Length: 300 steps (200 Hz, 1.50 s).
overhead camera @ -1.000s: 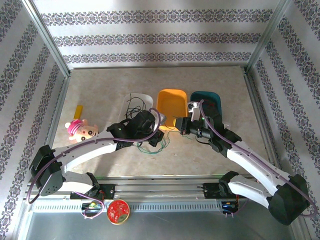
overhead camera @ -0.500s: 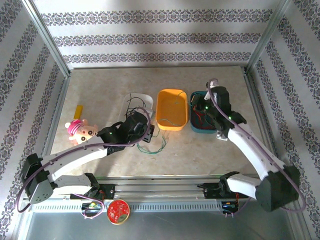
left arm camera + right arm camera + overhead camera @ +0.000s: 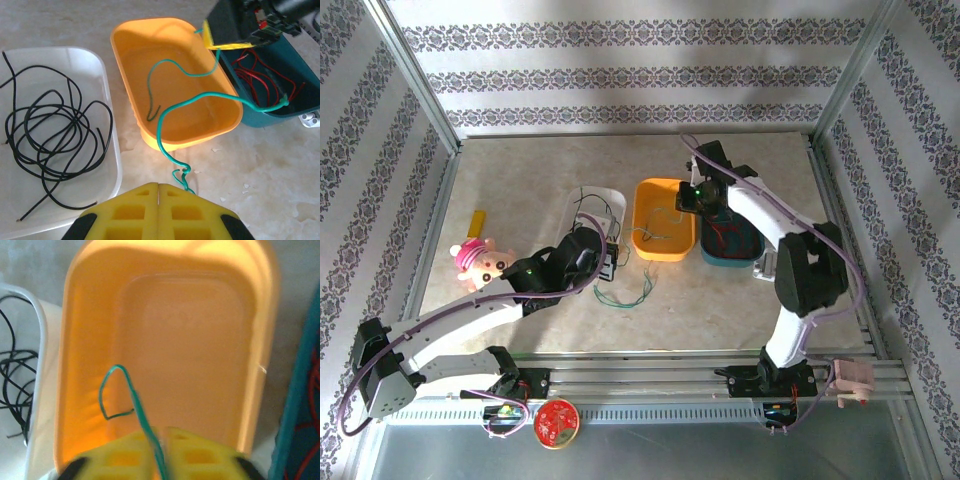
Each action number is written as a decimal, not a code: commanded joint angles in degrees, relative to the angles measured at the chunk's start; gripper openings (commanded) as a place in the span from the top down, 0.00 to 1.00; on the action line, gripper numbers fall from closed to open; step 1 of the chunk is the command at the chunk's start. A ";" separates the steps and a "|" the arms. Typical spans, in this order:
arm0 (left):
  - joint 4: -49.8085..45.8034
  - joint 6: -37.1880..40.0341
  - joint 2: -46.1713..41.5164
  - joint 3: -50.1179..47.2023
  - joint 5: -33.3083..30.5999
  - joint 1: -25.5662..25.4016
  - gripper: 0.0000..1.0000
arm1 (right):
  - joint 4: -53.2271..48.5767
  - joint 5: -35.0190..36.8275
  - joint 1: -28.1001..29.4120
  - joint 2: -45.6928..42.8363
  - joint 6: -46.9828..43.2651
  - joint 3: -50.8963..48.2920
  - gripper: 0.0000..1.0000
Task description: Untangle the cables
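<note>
Currently on the table (image 3: pixel 520 180): three trays side by side, with a white tray (image 3: pixel 112 165) on the left, an orange tray (image 3: pixel 135 75) in the middle and a teal tray (image 3: pixel 265 120) on the right. Black cable (image 3: pixel 50 125): loose overlapping loops, lying wholly inside the white tray. Red cable (image 3: pixel 260 80): coiled in the teal tray. Green cable (image 3: pixel 200 97): one end curled on the orange tray's floor, its length rising from the tray to the right gripper, another stretch crossing the orange tray's near rim down to a small tangle on the table in front of it (image 3: pixel 620 297). Left gripper (image 3: pixel 159 192): well above the table before the white and orange trays, fingers pressed flat together; the green cable passes just beside the right finger, and whether it is pinched cannot be told. Right gripper (image 3: pixel 162 440): above the orange tray's far right corner (image 3: pixel 688 203), fingers close together with the green cable (image 3: pixel 135 400) running into the narrow slit between them. Plush toy (image 3: pixel 480 260) and yellow block (image 3: pixel 477 220): at the table's left side, well apart from the trays.
</note>
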 commanded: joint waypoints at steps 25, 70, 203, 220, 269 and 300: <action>1.43 -1.51 0.55 -0.09 0.41 0.56 1.00 | -3.62 6.66 1.83 0.85 -3.31 7.38 0.54; 0.40 -0.90 3.09 2.37 -1.28 0.56 1.00 | -0.22 16.37 1.24 -10.24 -2.30 0.59 0.52; 1.00 -9.57 38.45 28.51 5.12 8.26 1.00 | 0.93 14.74 0.57 -42.44 -0.71 -27.33 0.52; 3.97 -9.22 42.52 31.24 6.94 8.94 1.00 | 0.45 14.69 0.53 -43.75 -1.20 -28.00 0.52; 2.40 -8.71 44.51 37.00 7.71 9.17 0.20 | -2.70 8.74 2.19 -44.40 -4.00 -29.06 0.52; 6.86 -6.52 34.92 29.00 7.04 8.82 0.12 | -1.98 5.72 7.09 -45.32 -5.14 -32.30 0.52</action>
